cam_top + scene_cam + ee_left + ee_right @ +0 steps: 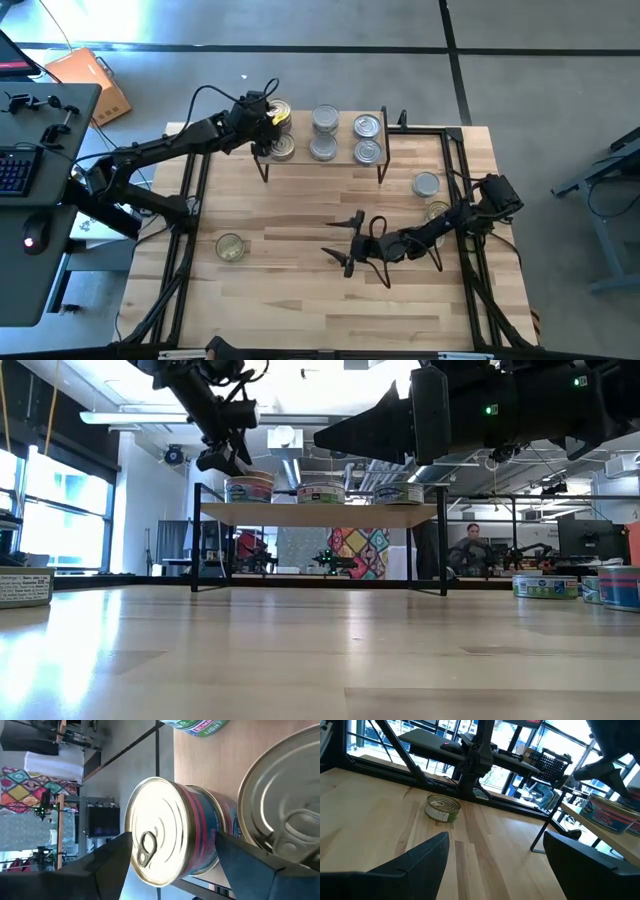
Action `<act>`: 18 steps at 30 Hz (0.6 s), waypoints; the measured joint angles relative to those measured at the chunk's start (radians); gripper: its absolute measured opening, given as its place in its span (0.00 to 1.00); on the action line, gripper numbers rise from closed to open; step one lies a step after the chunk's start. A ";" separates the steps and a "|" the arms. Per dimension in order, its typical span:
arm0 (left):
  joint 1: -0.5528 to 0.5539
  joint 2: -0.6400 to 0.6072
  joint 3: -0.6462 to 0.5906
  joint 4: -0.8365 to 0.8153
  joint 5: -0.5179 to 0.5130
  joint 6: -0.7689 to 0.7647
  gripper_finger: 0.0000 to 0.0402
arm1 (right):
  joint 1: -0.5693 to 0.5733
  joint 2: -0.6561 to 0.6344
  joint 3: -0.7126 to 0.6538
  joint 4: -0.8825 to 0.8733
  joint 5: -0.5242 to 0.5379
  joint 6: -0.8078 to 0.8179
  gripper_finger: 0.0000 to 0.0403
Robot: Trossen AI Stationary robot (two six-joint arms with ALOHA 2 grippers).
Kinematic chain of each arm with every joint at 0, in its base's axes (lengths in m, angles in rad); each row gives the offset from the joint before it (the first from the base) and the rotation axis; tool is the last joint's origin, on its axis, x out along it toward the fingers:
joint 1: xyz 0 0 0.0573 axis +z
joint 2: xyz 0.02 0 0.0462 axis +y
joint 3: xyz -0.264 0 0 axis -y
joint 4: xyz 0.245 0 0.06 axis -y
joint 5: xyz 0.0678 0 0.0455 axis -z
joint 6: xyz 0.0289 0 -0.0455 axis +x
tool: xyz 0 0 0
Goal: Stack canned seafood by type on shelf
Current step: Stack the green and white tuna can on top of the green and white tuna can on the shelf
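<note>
Tins are rigid, short and round, with smooth metal lids and paper-labelled walls; my judgement is that they are moderately weighty for their size, slick on the lid, and best taken across the side wall, fingers on opposite sides, not by the pull tab.

Six lid tops show on the shelf point(385, 140) in the high view, in three columns; at least one tops a stack. One green-labelled tin point(230, 247) sits alone on the tabletop point(300, 220) on the left side. Three more, one silver-lidded point(426, 184) and two partly hidden under the right arm, lie on the right side.

Left gripper point(268, 118) is at the shelf's left end, over the left column. In its wrist view the red-and-blue tin point(175, 837) stands between the two fingers point(107, 855), which flank its wall closely; the frames do not settle whether they touch it or stand just clear. The tin rests on top of another on the shelf, with a third tin point(285, 815) just beside it.

Right gripper point(350, 243) hangs over mid-tabletop, fingers spread wide and empty, pointing toward the green-labelled tin, well apart from it.
</note>
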 joint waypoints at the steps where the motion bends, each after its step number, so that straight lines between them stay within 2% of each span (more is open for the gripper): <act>1: -0.002 -0.004 0.000 -0.002 0.000 -0.003 0.69 | 0.000 0.000 0.000 0.000 0.000 0.000 0.79; 6: -0.032 -0.043 0.000 -0.004 0.001 -0.046 0.69 | 0.000 0.000 0.000 0.000 0.000 0.000 0.79; 10: -0.086 -0.099 0.000 -0.028 -0.001 -0.138 0.69 | 0.000 0.000 0.000 -0.004 0.000 0.006 0.79; 18: -0.267 -0.217 0.000 -0.256 -0.004 -0.407 0.61 | -0.012 0.000 0.000 -0.049 -0.001 0.099 0.79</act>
